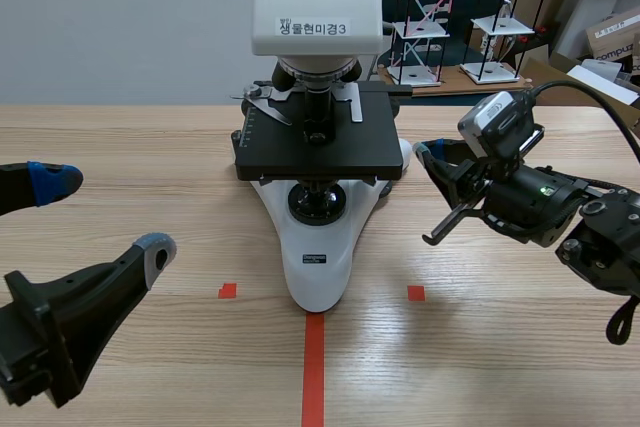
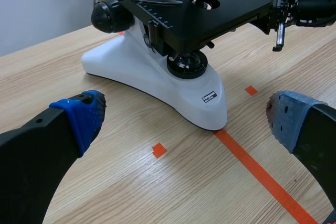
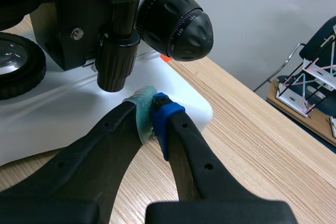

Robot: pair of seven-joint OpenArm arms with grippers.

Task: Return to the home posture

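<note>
Fingers of the left gripper (image 1: pixel 105 215) stand wide apart low at the near left edge of the wooden table (image 1: pixel 130 147), one blue pad (image 1: pixel 47 181) and one grey pad (image 1: pixel 157 247) showing, nothing between them; the arm lies low, its gripper pointing across toward the microscope (image 1: pixel 315 247) but well short of it. Orange-red tape line (image 1: pixel 314 367) runs from the near edge up to the front tip of the microscope's white base, with a small tape square (image 1: pixel 228 291) to one side and another (image 1: pixel 416 293) to the other; the base carries a small dark label (image 1: pixel 316 258) whose print is too small to read. Right gripper (image 3: pixel 152 113) comes in from the right with its arm raised a little off the table and angled toward the microscope; its green and blue pads are pressed together with nothing held, their tips over the rear of the white base, under a small black knob (image 3: pixel 113 66) and beside the large ribbed focus knob (image 3: pixel 176 22); whether the tips touch the base cannot be told. Black stage (image 1: pixel 318 147) sits level above the base, with metal clips on top; higher up, the white head bears a label (image 1: pixel 313 27) reading "생물현미경3". Beyond the table stand wire-frame racks (image 1: pixel 430 17) and a cardboard box (image 1: pixel 615 32) with lettering that begins "compu".
</note>
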